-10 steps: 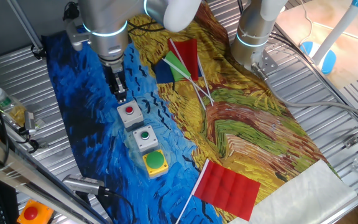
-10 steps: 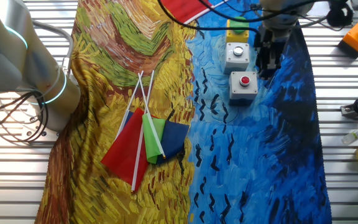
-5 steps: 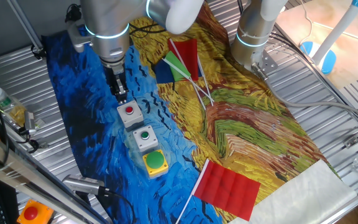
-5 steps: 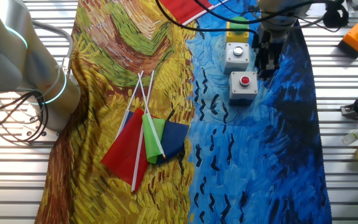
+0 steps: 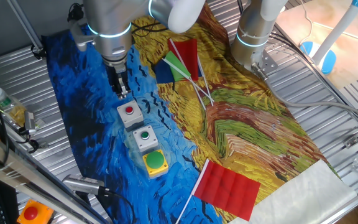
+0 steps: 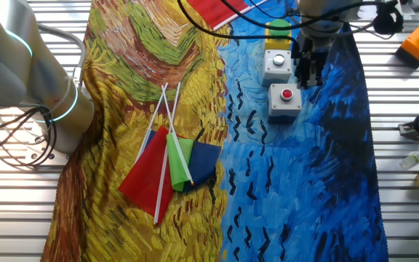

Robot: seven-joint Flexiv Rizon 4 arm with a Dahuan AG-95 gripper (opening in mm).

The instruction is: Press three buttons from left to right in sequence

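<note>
On a painted cloth (image 5: 241, 134) draped over the table, 3 button boxes sit in a row: the grey box with a red button (image 5: 129, 114), the grey box with a green button (image 5: 145, 137), and the yellow box with a green dome (image 5: 155, 163). The gripper (image 5: 122, 92) hangs above the cloth just beyond the red-button box, apart from it. Its fingers are fairly narrow. A bundle of small flags (image 6: 172, 164) lies well apart on the cloth.
</note>
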